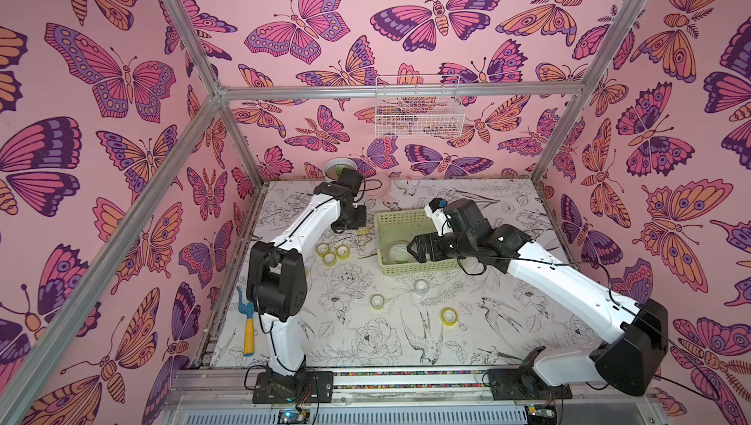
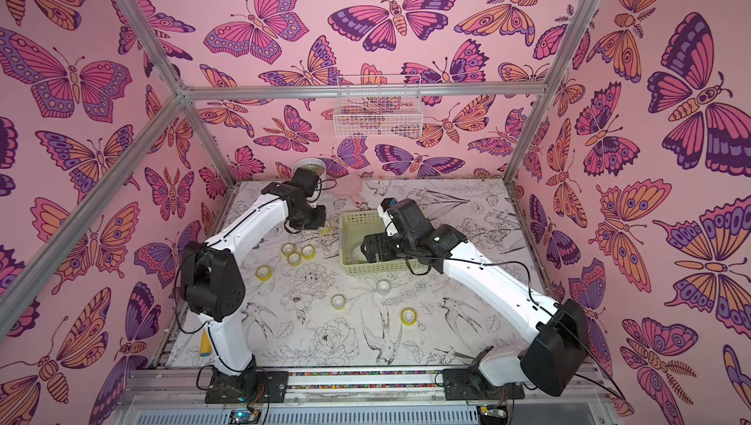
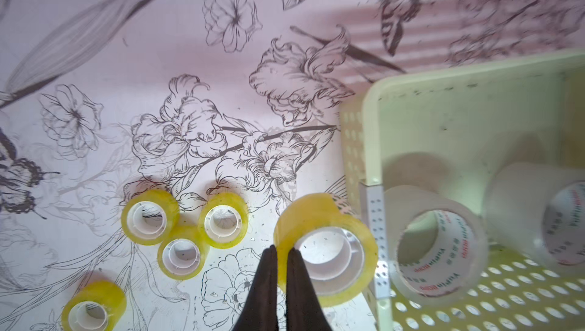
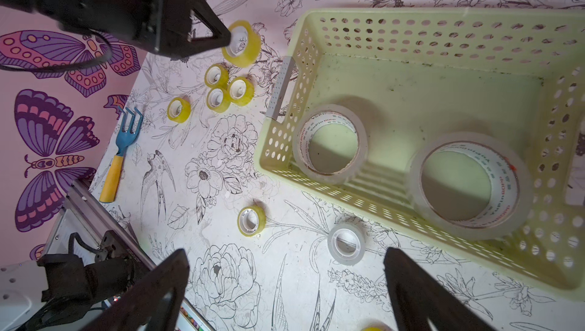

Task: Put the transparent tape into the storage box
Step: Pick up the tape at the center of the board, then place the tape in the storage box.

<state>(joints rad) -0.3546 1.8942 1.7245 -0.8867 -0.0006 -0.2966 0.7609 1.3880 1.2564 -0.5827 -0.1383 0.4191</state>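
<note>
Blue tines and a yellow handle mark the small plastic garden fork (image 1: pixel 248 323) lying at the left edge of the white floral-printed mat (image 1: pixel 365 345). Next come four small yellow-tinted tape rings, one lone ring (image 2: pixel 263 272) and then a touching cluster of three (image 1: pixel 329 259). Right of them, the left gripper (image 3: pixel 281 251) has its black fingers pinched together on the wall of a fifth yellow-tinted tape roll (image 3: pixel 311 215). It holds this roll just beside the short, grey-handled wall of the pale yellow-green perforated plastic storage box (image 1: pixel 406 268). Two wide whitish tape rolls (image 4: pixel 329 113) lie flat on the box floor, apart from each other. The right gripper (image 4: pixel 287 250) hangs over the box's near side, fingers spread wide with nothing between them. On the mat in front of the box sit a front yellow ring (image 1: pixel 377 302), a small clear roll (image 1: pixel 420 286) and, furthest right, a last yellow ring (image 1: pixel 448 315)
</note>
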